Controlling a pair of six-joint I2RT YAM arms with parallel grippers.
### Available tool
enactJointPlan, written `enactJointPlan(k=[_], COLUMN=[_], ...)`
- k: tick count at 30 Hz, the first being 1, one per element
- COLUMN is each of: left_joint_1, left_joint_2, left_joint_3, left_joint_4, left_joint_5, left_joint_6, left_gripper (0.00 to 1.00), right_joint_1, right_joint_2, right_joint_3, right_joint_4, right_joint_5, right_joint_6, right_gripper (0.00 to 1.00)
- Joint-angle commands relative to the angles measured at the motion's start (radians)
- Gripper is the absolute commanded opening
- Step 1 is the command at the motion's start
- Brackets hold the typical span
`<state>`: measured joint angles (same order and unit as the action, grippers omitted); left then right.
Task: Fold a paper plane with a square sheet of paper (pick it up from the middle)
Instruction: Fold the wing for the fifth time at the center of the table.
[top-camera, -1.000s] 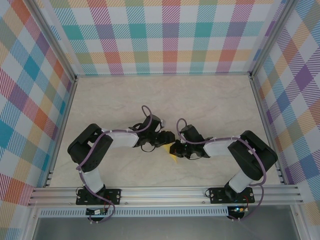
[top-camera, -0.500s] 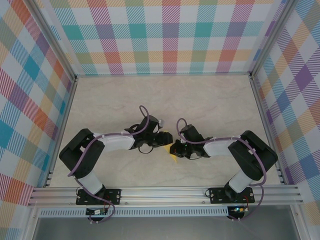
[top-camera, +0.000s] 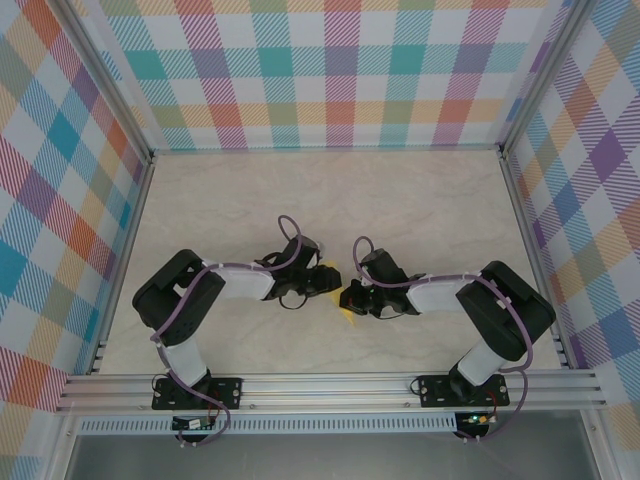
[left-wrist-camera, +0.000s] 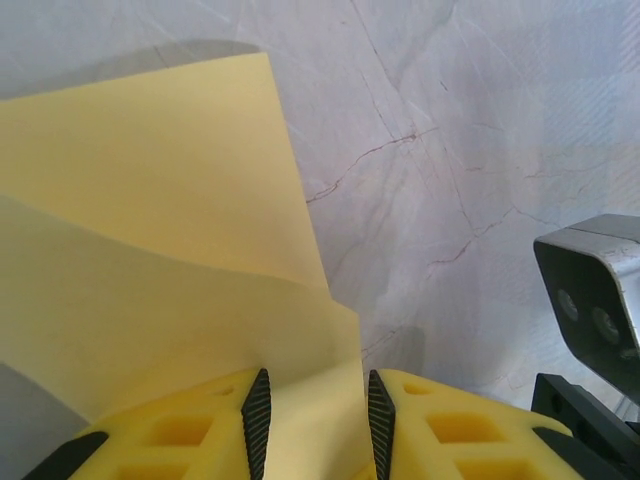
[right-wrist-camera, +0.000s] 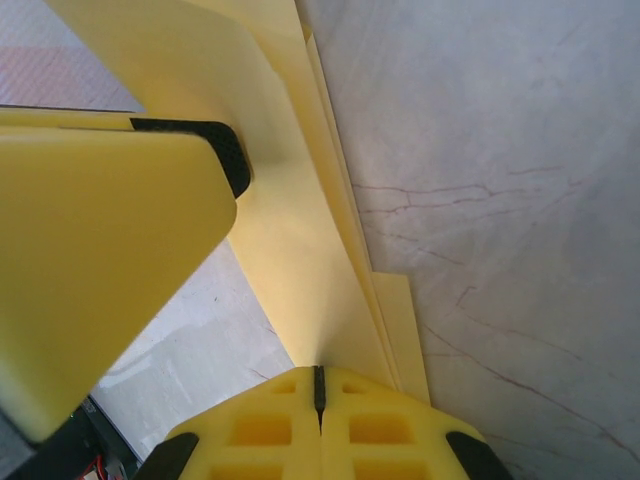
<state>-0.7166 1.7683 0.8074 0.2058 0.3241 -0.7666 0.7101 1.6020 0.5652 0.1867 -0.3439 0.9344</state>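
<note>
Near the front middle of the pale marbled table (top-camera: 400, 200), two arms meet over one yellow sheet of paper (left-wrist-camera: 150, 230), which is folded into overlapping layers. On the left, the left gripper (left-wrist-camera: 315, 405) has its two ribbed pads (left-wrist-camera: 257, 415) parted. The pads are near an edge of the sheet, with a gap between them. On the right, the right gripper (right-wrist-camera: 320, 385) has its jaws pressed together, pinching the folded layers that run out from their seam.
</note>
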Motion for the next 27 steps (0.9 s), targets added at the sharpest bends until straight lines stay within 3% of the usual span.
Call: enactJointPlan(k=[1,27], left_joint_1=[0.036,0.258], left_joint_2=[0.013,0.086], left_joint_3=[-0.019,0.068], left_joint_4=[-0.001,-0.102], left_joint_5=[-0.028,0.093], left_joint_6=[0.017,0.169], left_gripper=[0.34,0.34], right_joint_1=[-0.004,-0.006], right_joint_2=[0.041,0.042], right_joint_3=[-0.029,-0.016], right_joint_4=[-0.184,-0.228], right_joint_5=[0.054,0.051], right_joint_6=[-0.022,-0.07], right_gripper=[0.02,0.0])
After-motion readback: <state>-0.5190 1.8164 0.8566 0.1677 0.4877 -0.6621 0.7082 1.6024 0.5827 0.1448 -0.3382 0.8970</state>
